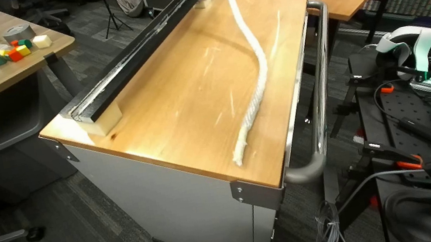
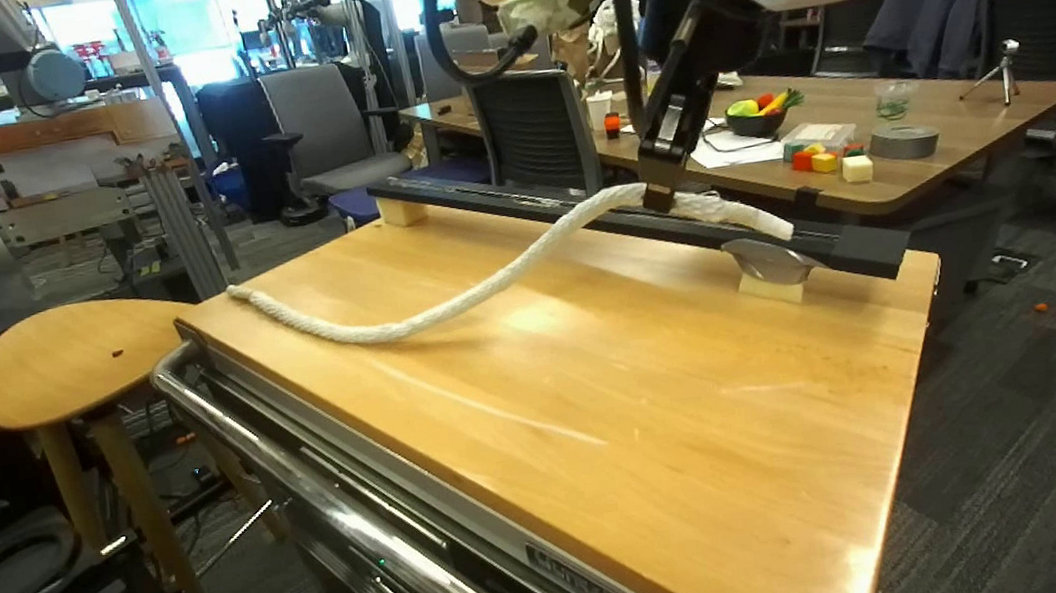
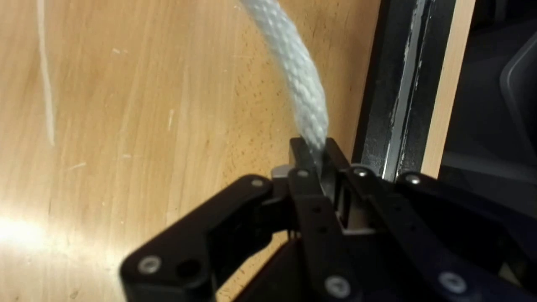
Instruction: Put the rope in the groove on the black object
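Note:
The white rope (image 1: pixel 261 59) (image 2: pixel 449 306) runs from my gripper down to the wooden tabletop (image 1: pixel 179 114), its far part lying near the handle side. My gripper (image 2: pixel 662 194) is shut on the rope near one end and holds it raised; a short end sticks out past the fingers. In the wrist view the rope (image 3: pixel 300 71) comes out between the fingertips (image 3: pixel 314 147). The black rail (image 1: pixel 124 81) (image 2: pixel 865 250) lies along the opposite table edge. Its groove (image 1: pixel 103 85) also shows in the wrist view (image 3: pixel 405 92), right of the fingers. No rope shows in the groove there.
The rail rests on pale blocks (image 1: pixel 107 121) (image 2: pixel 769 289) near its ends. A rounded silvery piece (image 2: pixel 768 262) stands at one end of the rail. A metal handle bar (image 1: pixel 320 85) runs along the table's other side. A desk (image 2: pixel 968 106) with small objects stands beyond the rail.

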`<move>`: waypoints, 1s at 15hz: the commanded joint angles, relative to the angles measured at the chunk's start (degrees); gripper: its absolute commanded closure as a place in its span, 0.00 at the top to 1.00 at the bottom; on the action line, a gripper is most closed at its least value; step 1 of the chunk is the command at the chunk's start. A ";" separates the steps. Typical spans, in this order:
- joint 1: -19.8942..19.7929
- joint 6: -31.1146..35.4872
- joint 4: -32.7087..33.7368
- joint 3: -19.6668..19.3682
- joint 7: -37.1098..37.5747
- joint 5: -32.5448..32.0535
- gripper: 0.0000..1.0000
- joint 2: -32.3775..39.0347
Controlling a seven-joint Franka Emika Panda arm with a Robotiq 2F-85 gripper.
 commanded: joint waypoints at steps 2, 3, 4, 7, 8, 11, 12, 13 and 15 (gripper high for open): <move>-1.50 -5.60 11.60 0.70 5.30 1.46 0.03 7.07; -1.52 -6.53 13.93 0.82 6.35 1.09 0.03 8.10; -1.55 -7.54 16.07 0.99 7.14 0.88 0.03 9.02; -1.21 -9.35 21.84 1.45 9.71 -0.51 0.03 12.02; -1.23 -9.94 23.63 1.62 10.57 -0.81 0.03 13.14; -1.33 -10.70 28.49 1.51 14.01 -3.07 0.03 17.23; -1.49 -11.18 30.02 1.46 15.12 -3.81 0.03 18.62; -1.63 -11.75 31.31 1.42 16.29 -4.57 0.03 19.91; -1.99 -12.88 33.50 1.65 18.05 -5.69 0.03 22.14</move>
